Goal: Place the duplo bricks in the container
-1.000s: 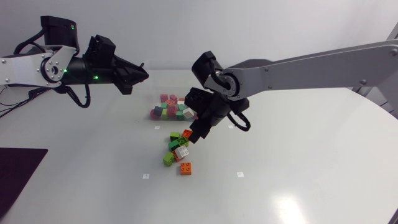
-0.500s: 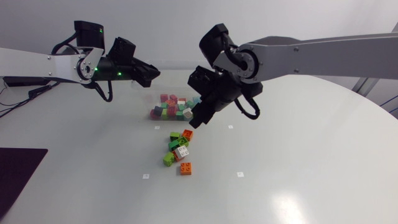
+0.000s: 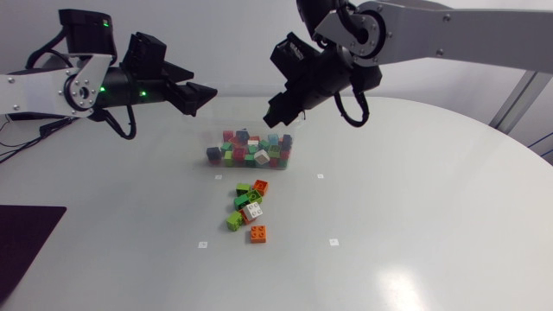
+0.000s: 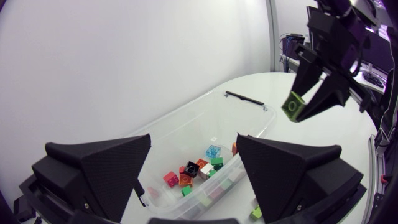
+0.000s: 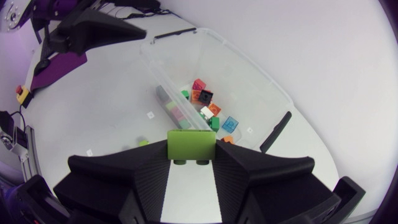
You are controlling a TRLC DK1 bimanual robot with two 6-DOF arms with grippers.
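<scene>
Head view: the clear container (image 3: 288, 151) stands toward the table's (image 3: 415, 216) far edge, and loose duplo bricks (image 3: 249, 212) lie in front of it. The right gripper (image 3: 275, 111), down at these bricks a second ago, is now raised in front of the container. Left wrist view: the left gripper (image 4: 194, 140) is wide open. Right wrist view: a green brick (image 5: 191, 145) is clamped between the right fingers, in front of the container.

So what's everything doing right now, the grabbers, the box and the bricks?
left gripper: open, empty.
right gripper: shut on the green brick.
green brick: held up in the air.
container: open on top, some bricks inside.
loose bricks: lying on the table beside the container.
</scene>
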